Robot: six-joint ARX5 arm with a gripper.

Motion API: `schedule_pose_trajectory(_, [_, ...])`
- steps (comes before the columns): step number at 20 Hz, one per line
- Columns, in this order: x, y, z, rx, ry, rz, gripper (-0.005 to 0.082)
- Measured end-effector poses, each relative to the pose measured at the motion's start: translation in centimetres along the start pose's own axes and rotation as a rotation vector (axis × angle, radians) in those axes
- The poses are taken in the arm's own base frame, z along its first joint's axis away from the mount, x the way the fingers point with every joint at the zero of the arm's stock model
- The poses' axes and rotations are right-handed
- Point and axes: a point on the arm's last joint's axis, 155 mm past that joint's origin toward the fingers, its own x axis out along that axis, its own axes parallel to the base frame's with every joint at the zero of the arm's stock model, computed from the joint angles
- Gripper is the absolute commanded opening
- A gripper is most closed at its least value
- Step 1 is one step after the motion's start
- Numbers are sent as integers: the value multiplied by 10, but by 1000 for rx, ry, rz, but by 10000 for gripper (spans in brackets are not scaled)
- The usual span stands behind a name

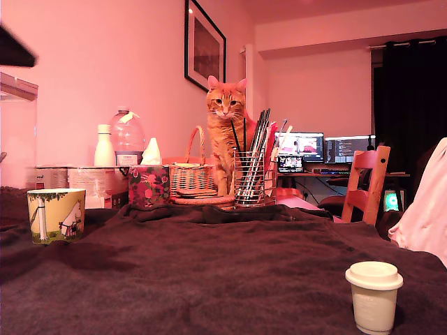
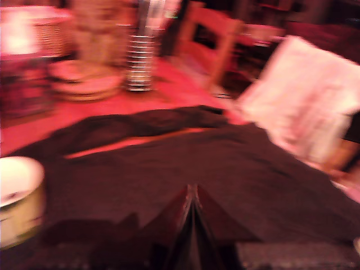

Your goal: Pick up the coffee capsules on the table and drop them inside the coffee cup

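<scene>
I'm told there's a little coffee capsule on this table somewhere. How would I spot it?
Start at the table, draped in a dark brown fuzzy blanket, and follow its near edge toward the exterior view's right. The capsule stands there alone: a cream-white tapered pod with a wider rimmed top, far from the yellow-green cup at the left.

- i see bare blanket on the table (image 1: pixel 209 272) between the coffee cup (image 1: pixel 56 215) and the cream capsule (image 1: pixel 374 296).
- behind the cup, floral box (image 1: pixel 148 185), wicker basket (image 1: pixel 192 176), mesh pen holder (image 1: pixel 249 178) and cat (image 1: pixel 227 129) wall off the far edge.

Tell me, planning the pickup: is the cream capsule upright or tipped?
Upright: the cream capsule stands on the blanket, rimmed wider end on top.
</scene>
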Motion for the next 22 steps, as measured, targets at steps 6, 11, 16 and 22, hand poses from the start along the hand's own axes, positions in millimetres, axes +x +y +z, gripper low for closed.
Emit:
schedule_pose_trajectory(6, [18, -47, -25, 57, 94, -176, -19])
schedule_pose_trajectory(11, [26, -77, -46, 113, 161, -283, -19])
schedule_pose_trajectory(16, [28, -104, -65, 162, 218, -376, -19])
schedule_pose_trajectory(22, [29, -132, -85, 215, 267, -474, -19])
